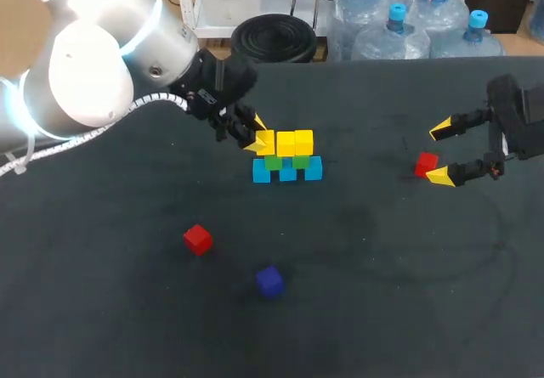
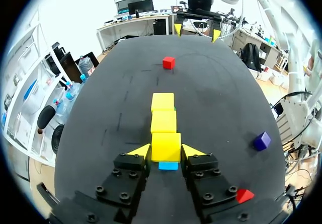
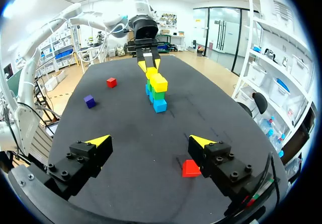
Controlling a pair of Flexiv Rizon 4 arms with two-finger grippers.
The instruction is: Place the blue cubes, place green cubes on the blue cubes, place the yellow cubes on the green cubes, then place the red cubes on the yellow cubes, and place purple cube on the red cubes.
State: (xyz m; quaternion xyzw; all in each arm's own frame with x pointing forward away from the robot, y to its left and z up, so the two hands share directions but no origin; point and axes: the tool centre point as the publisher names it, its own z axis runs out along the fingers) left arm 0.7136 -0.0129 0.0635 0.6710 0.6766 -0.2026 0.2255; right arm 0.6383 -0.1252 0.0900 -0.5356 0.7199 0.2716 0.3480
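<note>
A stack stands mid-table: blue cubes (image 1: 287, 172) at the bottom, green cubes (image 1: 273, 162) on them, and a row of three yellow cubes (image 1: 294, 143) on top. My left gripper (image 1: 257, 135) is shut on the yellow cube (image 2: 166, 146) at the row's left end, which rests over a blue cube (image 2: 168, 165). My right gripper (image 1: 440, 153) hangs open at the table's right, with a red cube (image 1: 426, 164) on the table just inside one finger (image 3: 201, 142). A second red cube (image 1: 197, 239) and a purple cube (image 1: 269, 281) lie loose in front of the stack.
The dark table (image 1: 382, 293) stretches bare to the front right. In the left wrist view the purple cube (image 2: 261, 141) and a red cube (image 2: 244, 195) lie off to one side of the gripper.
</note>
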